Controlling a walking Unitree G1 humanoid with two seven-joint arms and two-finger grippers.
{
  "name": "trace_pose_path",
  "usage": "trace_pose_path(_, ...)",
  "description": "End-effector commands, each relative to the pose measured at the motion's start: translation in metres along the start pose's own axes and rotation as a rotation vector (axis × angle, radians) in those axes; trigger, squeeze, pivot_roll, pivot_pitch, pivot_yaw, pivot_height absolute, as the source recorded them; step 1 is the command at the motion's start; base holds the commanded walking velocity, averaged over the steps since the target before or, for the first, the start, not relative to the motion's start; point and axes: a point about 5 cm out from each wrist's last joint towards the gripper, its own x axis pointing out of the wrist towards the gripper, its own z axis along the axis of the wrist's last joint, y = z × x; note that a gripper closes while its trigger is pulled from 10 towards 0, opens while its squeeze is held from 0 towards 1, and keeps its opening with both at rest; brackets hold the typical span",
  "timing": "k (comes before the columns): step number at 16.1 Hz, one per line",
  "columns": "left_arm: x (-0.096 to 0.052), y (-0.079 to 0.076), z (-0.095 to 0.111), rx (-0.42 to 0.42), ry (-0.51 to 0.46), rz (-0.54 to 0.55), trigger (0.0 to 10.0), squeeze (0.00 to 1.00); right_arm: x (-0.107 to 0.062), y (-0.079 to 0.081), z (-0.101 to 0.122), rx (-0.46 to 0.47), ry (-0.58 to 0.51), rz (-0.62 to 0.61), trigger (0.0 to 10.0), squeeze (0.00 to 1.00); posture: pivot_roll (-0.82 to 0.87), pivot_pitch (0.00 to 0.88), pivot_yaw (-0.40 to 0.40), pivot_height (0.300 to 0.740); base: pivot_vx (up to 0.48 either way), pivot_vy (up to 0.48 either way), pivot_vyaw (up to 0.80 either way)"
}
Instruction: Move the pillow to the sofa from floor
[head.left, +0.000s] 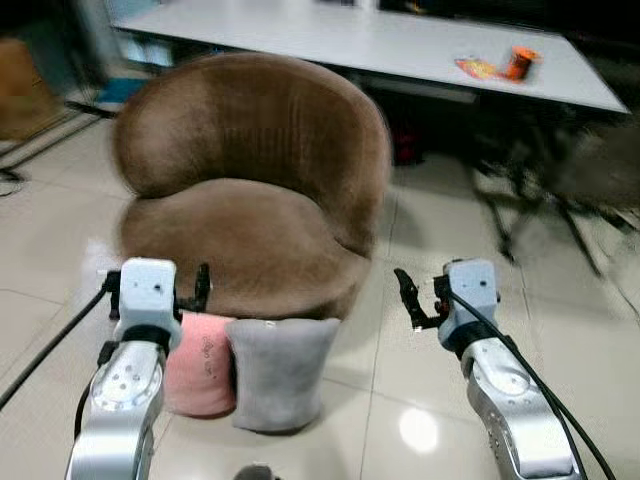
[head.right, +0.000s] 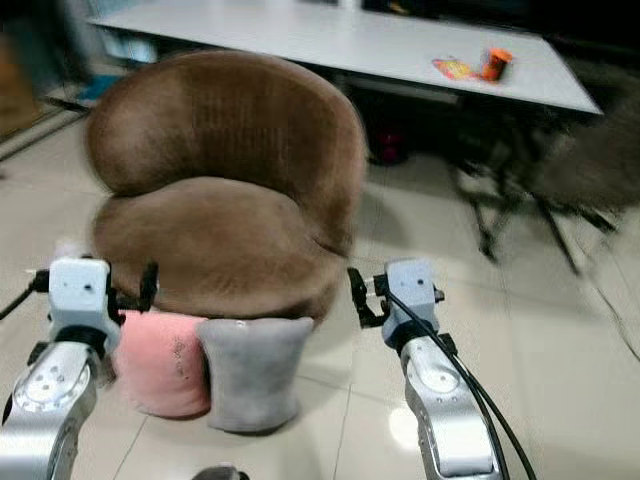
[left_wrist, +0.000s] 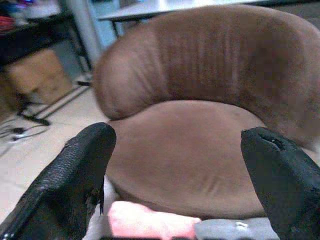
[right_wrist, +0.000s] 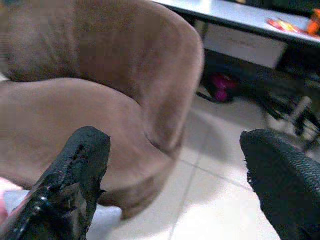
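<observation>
Left eye view has nothing lifted yet: the soft pink pillow (head.left: 203, 364) and the grey plush pillow (head.left: 279, 371) lean against the round brown velvet sofa (head.left: 255, 190), while left gripper (head.left: 190, 290) and right gripper (head.left: 420, 297) hover above the floor, jaws spread, empty.

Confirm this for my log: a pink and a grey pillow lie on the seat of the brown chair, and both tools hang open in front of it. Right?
Not quite. The pink pillow and grey pillow stand on the tiled floor against the front of the brown chair, not on its seat, as the left eye view shows. The left tool and right tool are open.
</observation>
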Motion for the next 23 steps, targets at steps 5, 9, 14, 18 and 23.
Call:
trace_pose_path(5,0.002,-0.007,0.000,-0.005,-0.008,-0.025,10.0,0.00,0.003,-0.017,-0.004,0.119,0.020,-0.188,10.0,0.00,-0.05,0.000,-0.036,0.740,0.000,0.000,0.32)
trace_pose_path(9,0.000,-0.016,-0.001,-0.031,-0.012,-0.043,10.0,0.00,-0.001,-0.027,-0.002,0.183,-0.040,-0.256,10.0,0.00,-0.07,0.000,-0.036,0.740,0.000,0.000,0.00)
trace_pose_path(14,-0.004,-0.015,-0.002,-0.064,-0.012,-0.054,10.0,0.00,-0.006,-0.016,0.004,0.179,-0.058,-0.126,10.0,0.00,-0.09,0.000,-0.037,0.740,0.000,0.000,0.00)
trace_pose_path(18,-0.006,-0.016,0.001,-0.044,-0.023,-0.072,10.0,0.00,-0.004,-0.013,0.006,0.052,-0.072,-0.142,10.0,0.00,-0.07,0.000,-0.037,0.740,0.000,0.000,0.80)
trace_pose_path(23,-0.005,-0.013,0.004,-0.033,-0.032,-0.068,10.0,0.00,0.000,-0.013,0.013,0.147,-0.103,-0.106,10.0,0.00,-0.07,0.000,-0.041,0.740,0.000,0.000,0.16)
